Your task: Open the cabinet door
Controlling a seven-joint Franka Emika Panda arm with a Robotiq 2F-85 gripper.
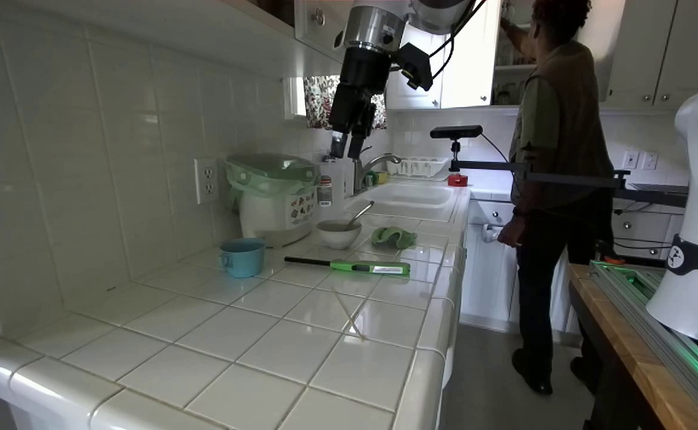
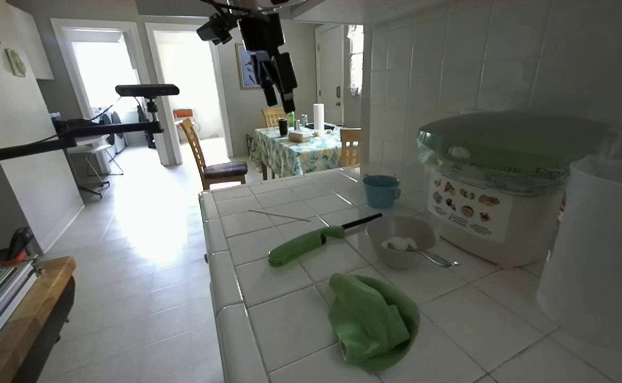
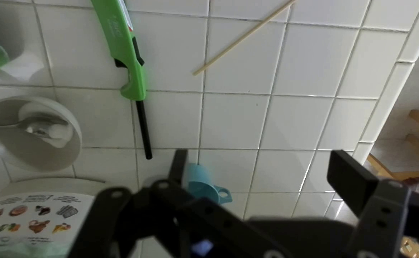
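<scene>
A white wall-cabinet door point(image 1: 329, 33) with a recessed face and a small round knob point(image 1: 319, 17) shows at the top of an exterior view. Its upper part is cut off by the frame and the arm covers its right side. I cannot tell how far it stands from its frame. My gripper point(image 1: 347, 145) points down over the counter, lower than this door and apart from it. In the wrist view the gripper point(image 3: 257, 168) is open, its fingers wide apart with nothing between them. The wrist view shows no cabinet door.
On the tiled counter point(image 1: 247, 343) are a blue cup point(image 1: 243, 258), a green lighter point(image 1: 369, 267), a bowl point(image 1: 338, 236), a green cloth point(image 2: 369, 322), a thin stick point(image 3: 243, 37) and a lidded bin point(image 1: 277, 206). A person point(image 1: 563, 119) reaches into a back cabinet.
</scene>
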